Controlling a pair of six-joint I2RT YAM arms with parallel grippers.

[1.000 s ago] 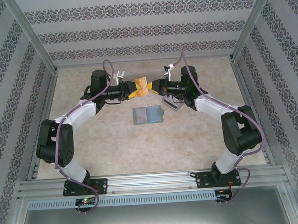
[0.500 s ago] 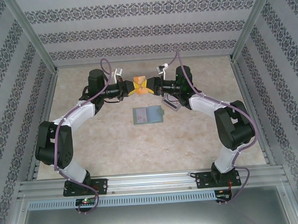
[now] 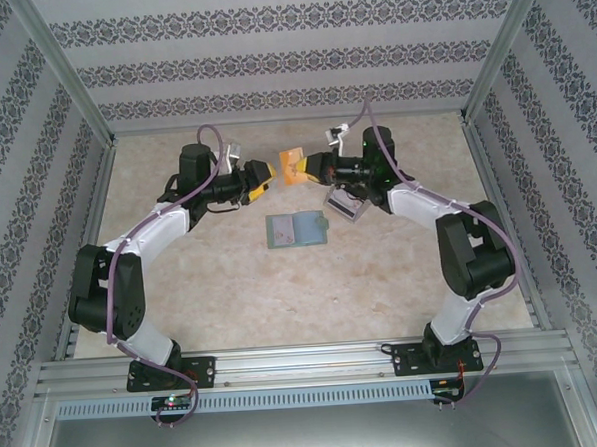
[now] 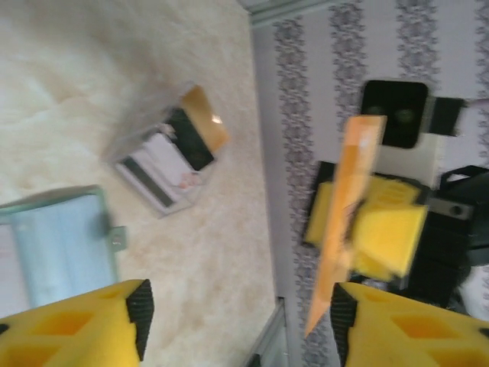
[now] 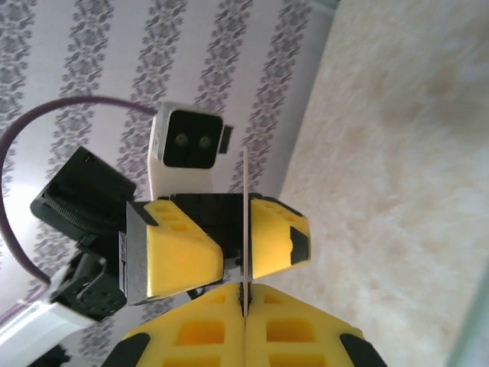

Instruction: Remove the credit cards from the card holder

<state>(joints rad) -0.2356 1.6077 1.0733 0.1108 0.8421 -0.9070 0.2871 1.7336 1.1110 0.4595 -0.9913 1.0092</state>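
We see the right gripper clenched on a tan-orange credit card, held clear of the table. The left gripper faces it just beside, jaws spread and grasping nothing. The card holder lies open on the table, nearer the arm bases, with a clear box of cards near its right corner.

Beige marbled table, damask-striped walls, aluminium frame rail
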